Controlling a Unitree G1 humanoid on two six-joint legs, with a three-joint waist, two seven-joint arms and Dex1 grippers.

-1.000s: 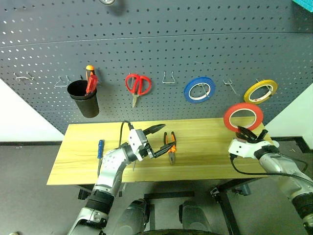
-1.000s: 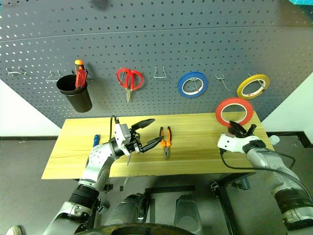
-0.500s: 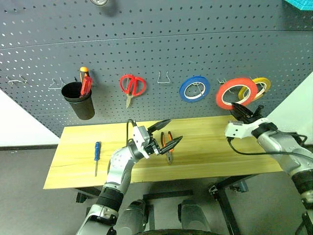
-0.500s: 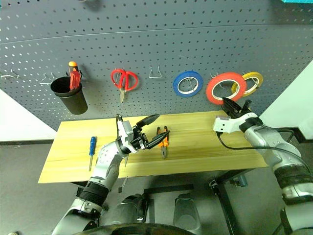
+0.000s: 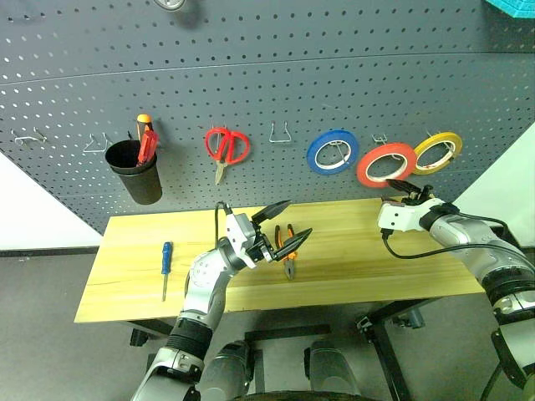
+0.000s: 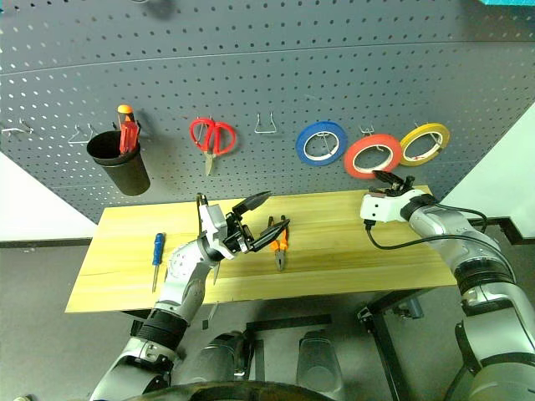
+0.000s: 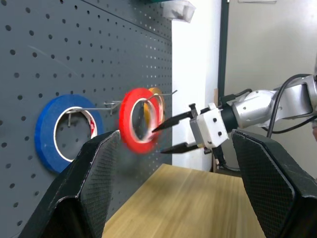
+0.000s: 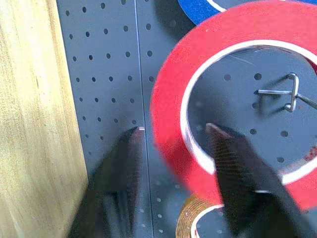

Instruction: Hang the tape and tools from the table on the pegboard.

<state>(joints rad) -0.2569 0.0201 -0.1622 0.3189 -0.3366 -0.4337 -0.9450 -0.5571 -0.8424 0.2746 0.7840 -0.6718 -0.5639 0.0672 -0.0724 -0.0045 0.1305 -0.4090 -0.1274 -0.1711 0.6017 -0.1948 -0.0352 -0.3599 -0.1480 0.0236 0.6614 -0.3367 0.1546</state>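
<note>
Pegboard (image 5: 267,75) is filling the back wall w/ hooks across it; below it the pale wood surface (image 5: 351,267) is carrying the remaining tools. Red tape (image 5: 386,164) is now sitting on a hook btwn the blue ring (image 5: 333,153) and yellow ring (image 5: 444,153), looking blurred in the left wrist view, so prob. swinging. Right gripper (image 6: 389,180) is hovering just below the tape, fingers spread and apart from it, not pinching anything. Left gripper (image 5: 284,225) is hanging above the surface near the pliers (image 5: 289,251), fingers spread wide, holding nothing. Screwdriver (image 5: 166,257) is lying well off toward the left end. Can't make out the small steel scissors on the surface. Risks, as I'm judging it: tape is thin and hanging loose, so if the right fingers are pulling back upward they could be clipping the lower rim and knocking it off the hook; a swing could also be bumping the yellow ring beside it. Left fingers dropping for the pliers at an angle could be pushing them sideways rather than closing round the handles.
</note>
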